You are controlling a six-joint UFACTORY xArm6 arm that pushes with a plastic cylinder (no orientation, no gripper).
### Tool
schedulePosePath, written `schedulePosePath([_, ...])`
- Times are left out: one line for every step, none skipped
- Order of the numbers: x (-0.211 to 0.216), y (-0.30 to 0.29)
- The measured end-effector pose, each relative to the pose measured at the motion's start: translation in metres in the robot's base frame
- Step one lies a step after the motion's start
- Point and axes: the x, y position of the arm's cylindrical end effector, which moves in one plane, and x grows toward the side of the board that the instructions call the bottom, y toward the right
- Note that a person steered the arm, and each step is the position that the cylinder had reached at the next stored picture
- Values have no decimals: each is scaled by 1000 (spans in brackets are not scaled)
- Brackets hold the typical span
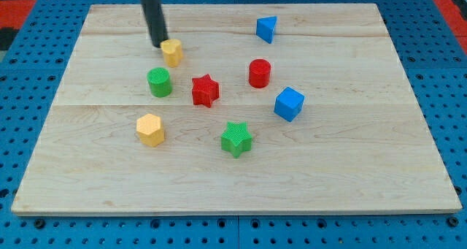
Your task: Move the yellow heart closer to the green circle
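Note:
The yellow heart (172,52) lies on the wooden board in the upper left part of the view. The green circle (159,82) stands just below it and slightly to the left, with a small gap between them. My tip (159,44) is at the heart's upper left edge, touching it or nearly so. The dark rod rises from there out of the view's top.
A red star (206,90) sits right of the green circle. A yellow hexagon (149,129) is below it. A green star (236,139), a red cylinder (259,73), a blue cube (289,104) and a blue triangle (267,28) lie further right.

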Motion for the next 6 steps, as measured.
schedulePosePath([0,38])
schedulePosePath([22,33])
schedulePosePath([19,4])
schedulePosePath([7,2])
schedulePosePath([50,2])
schedulePosePath([92,-2])
